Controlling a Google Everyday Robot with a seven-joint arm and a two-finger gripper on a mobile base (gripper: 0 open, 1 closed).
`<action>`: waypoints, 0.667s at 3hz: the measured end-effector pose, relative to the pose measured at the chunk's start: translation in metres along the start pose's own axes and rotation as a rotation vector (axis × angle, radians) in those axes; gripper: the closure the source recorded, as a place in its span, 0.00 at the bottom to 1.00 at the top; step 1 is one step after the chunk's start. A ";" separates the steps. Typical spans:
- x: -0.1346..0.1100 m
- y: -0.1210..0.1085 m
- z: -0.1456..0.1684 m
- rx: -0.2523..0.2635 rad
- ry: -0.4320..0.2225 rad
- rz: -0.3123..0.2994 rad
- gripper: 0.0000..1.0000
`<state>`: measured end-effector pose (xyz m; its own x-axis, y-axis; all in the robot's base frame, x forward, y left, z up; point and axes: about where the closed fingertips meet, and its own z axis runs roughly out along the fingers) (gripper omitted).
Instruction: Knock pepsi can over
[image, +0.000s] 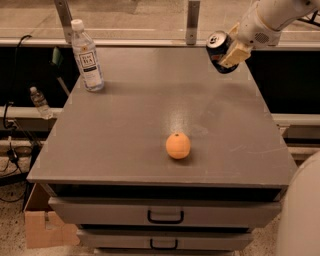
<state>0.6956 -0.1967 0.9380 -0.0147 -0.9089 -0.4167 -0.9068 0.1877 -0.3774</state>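
Camera view: A grey counter (125, 120) is seen from the front and slightly above, with two drawers (100, 212) under it, each with a dark handle.

At the far right corner, a white robot arm (272, 17) reaches in from the upper right. Its hand (226, 54) is clenched on the can (217, 44), with a tan finger (235, 53) pressed along the can's right side. The can is dark blue and tilted, so its silver top faces up and to the left. It is held over the far right edge of the counter; its base is clear of the surface.

A clear bottle (86, 57) with a white cap and a white label stands upright at the far left corner, well apart from the can.

An orange (178, 145) rests near the middle of the counter, toward the front, apart from both the bottle and the can.

On the left, below counter level, a smaller bottle (40, 102) stands on a ledge. A cardboard box (42, 227) sits on the floor at lower left, with dark cables (10, 150) above it.
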 end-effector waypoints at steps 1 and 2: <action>0.009 0.008 0.004 -0.003 0.105 -0.096 1.00; 0.011 0.018 0.011 -0.009 0.175 -0.177 0.84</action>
<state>0.6834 -0.1995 0.9176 0.0732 -0.9781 -0.1950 -0.9055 0.0168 -0.4240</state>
